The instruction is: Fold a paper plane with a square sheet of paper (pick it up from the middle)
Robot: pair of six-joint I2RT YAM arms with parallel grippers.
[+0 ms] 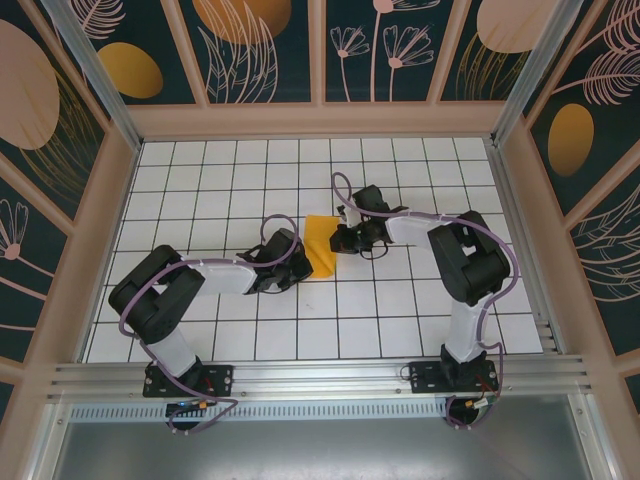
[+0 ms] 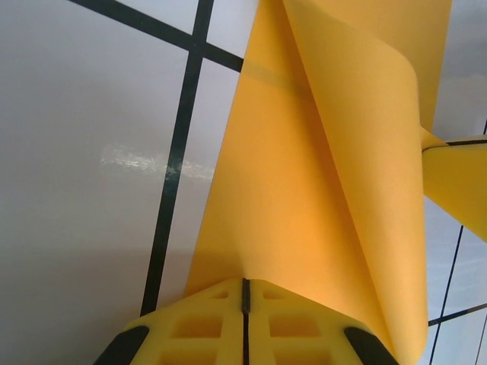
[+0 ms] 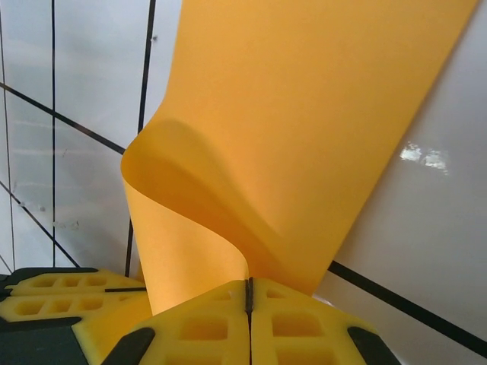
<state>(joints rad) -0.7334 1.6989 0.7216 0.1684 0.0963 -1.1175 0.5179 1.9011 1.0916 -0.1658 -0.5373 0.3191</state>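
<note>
Paper (image 1: pixel 320 245) in left tool (image 2: pixel 245 293), right tool (image 3: pixel 249 293)

Ahead of left gripper (image 1: pixel 301 267) and right gripper (image 1: pixel 340 240), the curled square sheet of paper (image 1: pixel 320 247) bars passage; table (image 1: pixel 400 310) behind lies bare.

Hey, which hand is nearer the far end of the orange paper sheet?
Right. The right hand pinches the sheet midway along its right edge; the left hand pinches its left edge at the near end.

Black-and-white arms (image 1: pixel 165 290), seemingly purple cables (image 1: pixel 341 186)
</note>
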